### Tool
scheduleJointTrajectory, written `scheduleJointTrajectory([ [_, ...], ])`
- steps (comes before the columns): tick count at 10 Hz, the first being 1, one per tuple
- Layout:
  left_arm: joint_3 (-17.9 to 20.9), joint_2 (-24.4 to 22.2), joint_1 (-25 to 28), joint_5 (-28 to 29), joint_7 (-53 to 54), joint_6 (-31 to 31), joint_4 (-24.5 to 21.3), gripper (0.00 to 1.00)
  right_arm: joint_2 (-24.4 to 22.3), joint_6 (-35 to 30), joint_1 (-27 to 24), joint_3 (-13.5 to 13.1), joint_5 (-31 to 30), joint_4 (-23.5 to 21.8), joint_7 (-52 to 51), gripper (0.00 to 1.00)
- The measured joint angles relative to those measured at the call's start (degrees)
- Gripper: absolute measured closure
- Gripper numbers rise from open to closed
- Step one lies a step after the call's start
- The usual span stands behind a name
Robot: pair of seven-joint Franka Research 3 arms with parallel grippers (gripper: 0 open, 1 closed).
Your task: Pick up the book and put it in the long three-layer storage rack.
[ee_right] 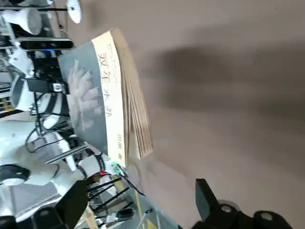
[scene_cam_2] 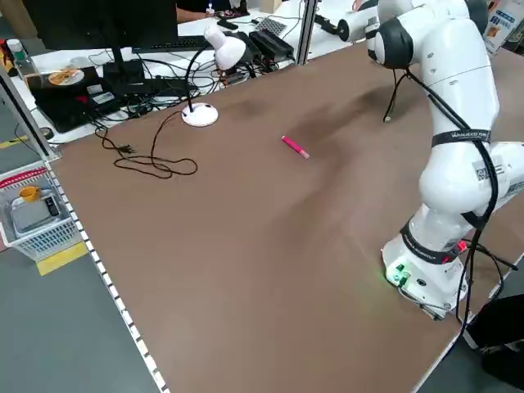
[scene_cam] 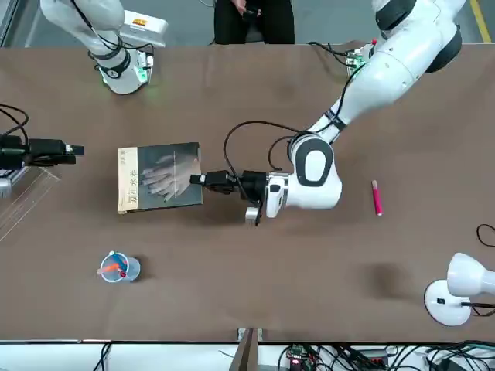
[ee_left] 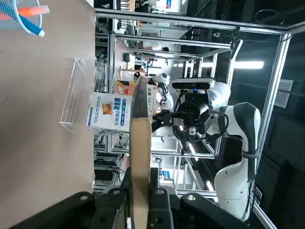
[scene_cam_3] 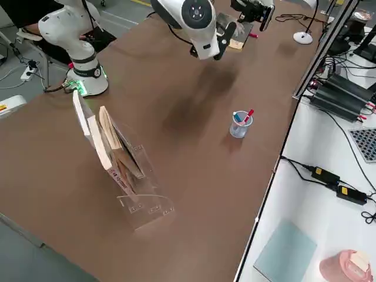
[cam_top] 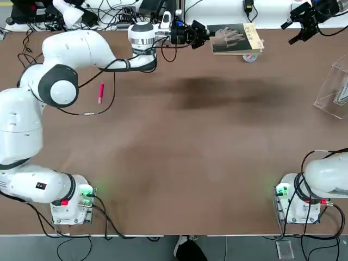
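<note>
The book [cam_top: 235,39], dark grey with a pale hand on its cover and a tan strip, hangs above the far side of the table. My left gripper [cam_top: 205,37] is shut on its left edge, reaching in sideways. In the left wrist view the book [ee_left: 140,143] stands edge-on between the fingers. The front view shows the book [scene_cam: 158,178] held level by the left gripper [scene_cam: 203,179]. The clear storage rack [cam_top: 334,89] stands at the right edge, with other books leaning in it [scene_cam_3: 117,153]. My right gripper [cam_top: 303,23] hovers open near the far right corner, facing the book [ee_right: 105,95].
A clear pen cup [scene_cam: 116,268] stands on the table toward its far side. A pink pen [cam_top: 101,92] lies at the left. A white desk lamp [scene_cam: 456,290] sits at the far left corner. Cables run along the far edge.
</note>
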Motion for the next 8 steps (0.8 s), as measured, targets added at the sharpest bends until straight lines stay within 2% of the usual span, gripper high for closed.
scheduleJointTrajectory([
  [8,0.56,0.05,-0.35,0.00,0.00,0.00,0.03,0.99,6.56,-0.09,-1.62,0.07,11.22,-2.40,-7.66,0.00],
])
